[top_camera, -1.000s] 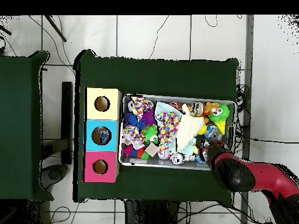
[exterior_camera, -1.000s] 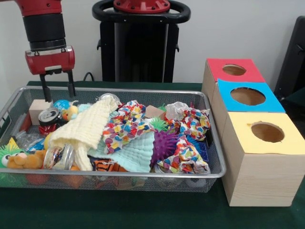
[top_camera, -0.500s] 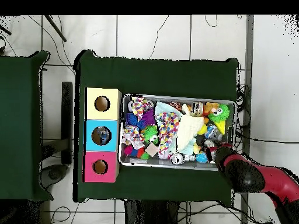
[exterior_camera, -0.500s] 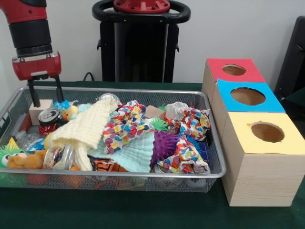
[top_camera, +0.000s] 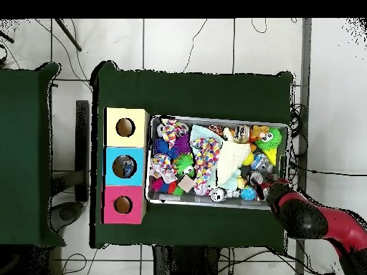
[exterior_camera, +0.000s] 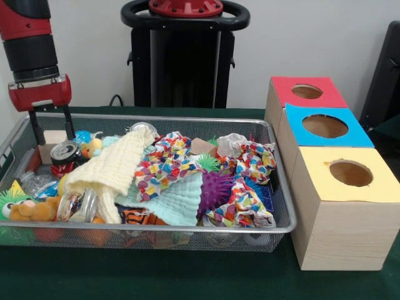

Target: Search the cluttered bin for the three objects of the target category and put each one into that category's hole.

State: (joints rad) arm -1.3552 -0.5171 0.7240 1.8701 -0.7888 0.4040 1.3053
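The green table [exterior_camera: 187,284] carries a wire-mesh bin [exterior_camera: 284,228] and, just beside it, a row of three pale wooden boxes, each with a round hole in a coloured top: red [exterior_camera: 306,91], blue [exterior_camera: 325,125] and yellow [exterior_camera: 350,173]. Only the overhead view shows something lying down inside the blue box's hole [top_camera: 125,167]; from the front the holes look dark and empty. The front view alone shows the boxes' wood-grain sides and the bin's fine mesh wall.

The red and black arm [exterior_camera: 28,37] comes down over the bin's far left corner. From above it covers that corner, so the front view shows the gripper [exterior_camera: 52,128] more clearly: its two thin black fingers [exterior_camera: 37,128] stand moderately apart, straddling a plain wooden block [exterior_camera: 51,141] that sits at the corner. Whether they touch the block cannot be told.

The bin is heaped with soft and prickly things. A cream ribbed cloth [exterior_camera: 112,165] drapes over the middle, with a mint waffle cloth [exterior_camera: 178,200] and crumpled confetti-print fabric [exterior_camera: 165,164] beside it. A purple spiky ball [exterior_camera: 215,187] and a smaller green spiky ball [exterior_camera: 208,162] lie near the centre. A brown plush toy [exterior_camera: 34,209] rests at the near left, a metal can [exterior_camera: 64,152] just beside the block, and a small flat wooden piece [exterior_camera: 201,146] toward the far rim.
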